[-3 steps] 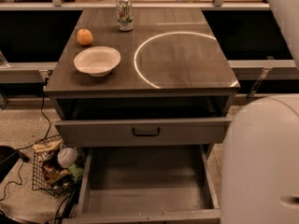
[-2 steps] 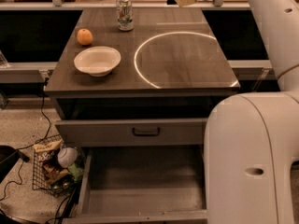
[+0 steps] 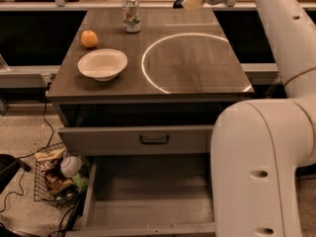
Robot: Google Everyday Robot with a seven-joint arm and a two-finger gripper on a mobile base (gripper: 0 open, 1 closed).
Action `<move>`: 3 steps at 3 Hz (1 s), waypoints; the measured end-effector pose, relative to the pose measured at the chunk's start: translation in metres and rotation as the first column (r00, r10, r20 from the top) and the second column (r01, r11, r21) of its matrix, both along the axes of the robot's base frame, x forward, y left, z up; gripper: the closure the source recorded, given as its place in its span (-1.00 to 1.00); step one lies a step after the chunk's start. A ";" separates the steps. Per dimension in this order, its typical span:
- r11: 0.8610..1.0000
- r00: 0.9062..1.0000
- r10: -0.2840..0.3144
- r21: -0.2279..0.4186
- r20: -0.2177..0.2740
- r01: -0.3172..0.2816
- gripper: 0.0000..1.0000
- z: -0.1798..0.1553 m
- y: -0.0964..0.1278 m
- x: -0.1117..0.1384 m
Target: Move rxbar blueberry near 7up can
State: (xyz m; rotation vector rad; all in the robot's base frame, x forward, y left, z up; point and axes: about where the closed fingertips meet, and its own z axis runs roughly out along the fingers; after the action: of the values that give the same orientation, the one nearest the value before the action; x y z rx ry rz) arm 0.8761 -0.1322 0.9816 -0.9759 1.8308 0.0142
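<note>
The 7up can (image 3: 131, 14) stands upright at the back of the table (image 3: 197, 73), left of centre. My gripper (image 3: 187, 2) hangs over the table's back edge, to the right of the can and above the surface. A small dark thing sticks out of its tip toward the can; it looks like the rxbar blueberry (image 3: 177, 4), held in the gripper, and only its end shows. No other bar lies on the table. My white arm fills the right side of the view.
An orange (image 3: 89, 38) and a white bowl (image 3: 102, 64) sit on the table's left part. A bright light ring (image 3: 148, 68) lies on the tabletop. The bottom drawer (image 3: 148, 201) is pulled open. A wire basket (image 3: 59, 177) with packets stands on the floor at left.
My gripper has moved left along the table's back edge toward the can, with the dark thing still at its tip. The arm now covers more of the right side.
</note>
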 end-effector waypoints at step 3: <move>0.960 0.996 0.042 0.281 -0.083 -0.017 1.00 -0.077 0.043 0.041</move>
State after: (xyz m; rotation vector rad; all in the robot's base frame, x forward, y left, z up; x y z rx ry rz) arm 0.9172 -0.0892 0.9049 -0.8117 1.8340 0.3317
